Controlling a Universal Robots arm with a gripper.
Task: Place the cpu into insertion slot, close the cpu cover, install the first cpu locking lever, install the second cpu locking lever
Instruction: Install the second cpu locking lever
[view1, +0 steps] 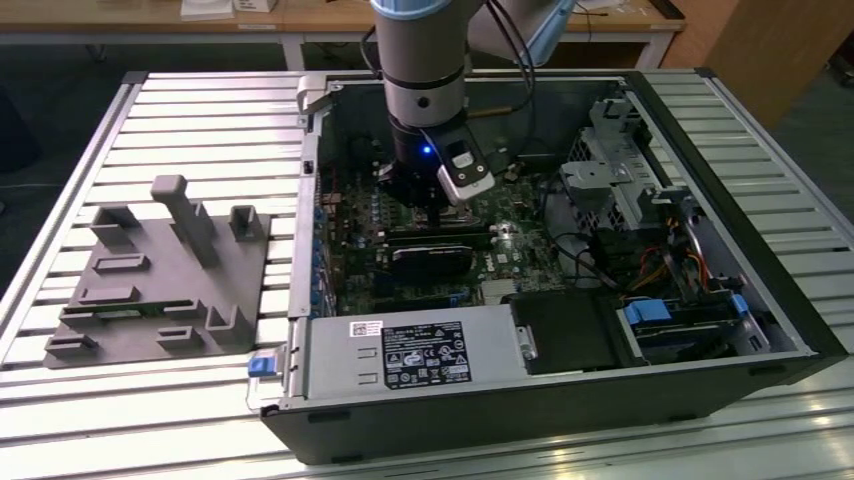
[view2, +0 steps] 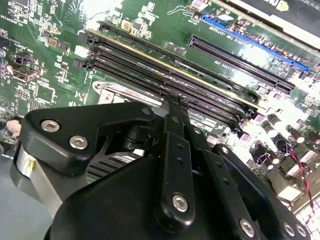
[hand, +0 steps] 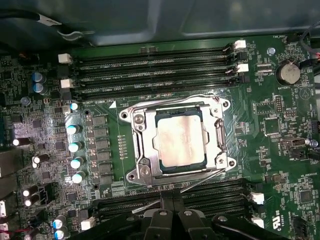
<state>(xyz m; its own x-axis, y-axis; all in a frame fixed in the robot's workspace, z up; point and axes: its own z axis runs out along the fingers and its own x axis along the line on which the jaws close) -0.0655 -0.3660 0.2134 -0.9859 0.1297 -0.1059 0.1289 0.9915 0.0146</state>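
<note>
The cpu (hand: 179, 142) lies flat in the insertion slot (hand: 131, 176), its dull grey face showing through the window of the cpu cover (hand: 140, 145). The silvery cover lies down over the chip. A thin wire locking lever (hand: 202, 179) runs slanted along the socket edge nearest my gripper (hand: 172, 200), and its line passes right by the fingertips. The black fingers stand together, shut, with nothing between them. In the exterior view the gripper (view1: 434, 208) reaches down into the open computer case (view1: 310, 330). The second wrist view has the gripper (view2: 172, 102) low over the board.
Long black memory slots (hand: 155, 65) flank the socket on two sides. Blue-topped capacitors (hand: 74, 147) and a coin battery (hand: 288, 73) stand nearby. The case holds a power supply (view1: 414, 355), a drive cage (view1: 627, 180) and cables. A grey fixture (view1: 160, 275) sits on the table at the exterior view's left.
</note>
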